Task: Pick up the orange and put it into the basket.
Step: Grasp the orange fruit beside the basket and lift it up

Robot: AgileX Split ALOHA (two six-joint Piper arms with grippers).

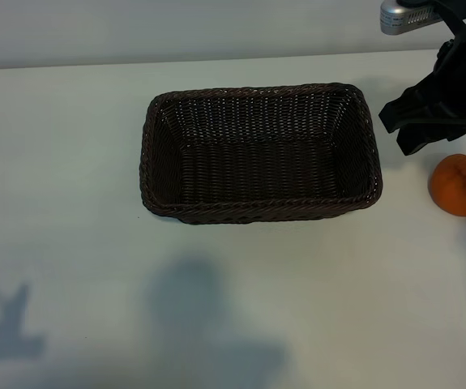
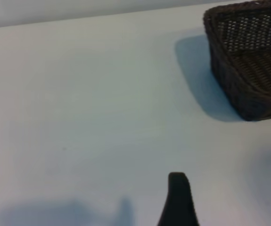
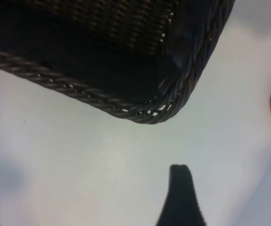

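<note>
My right gripper (image 1: 415, 130) hangs with jaws apart, holding nothing, just beside the basket's (image 1: 261, 212) far right corner. The orange (image 1: 460, 185) sits on the white table (image 1: 70, 162), right of the basket. My left gripper's jaws: open.

Right arm (image 1: 447, 81) is showing as matte black angular housing, blocky wedge-shaped plates near its end. A silver-grey metal cylinder piece (image 1: 403, 16) is sitting at its upper end, with a black cable (image 1: 459, 20) running beside it. Right wrist view is showing one black finger (image 3: 181, 197), tapered, rounded tip, ribbed edge. Left wrist view is showing a similar black finger (image 2: 178, 200), smooth, rounded tip.
</note>
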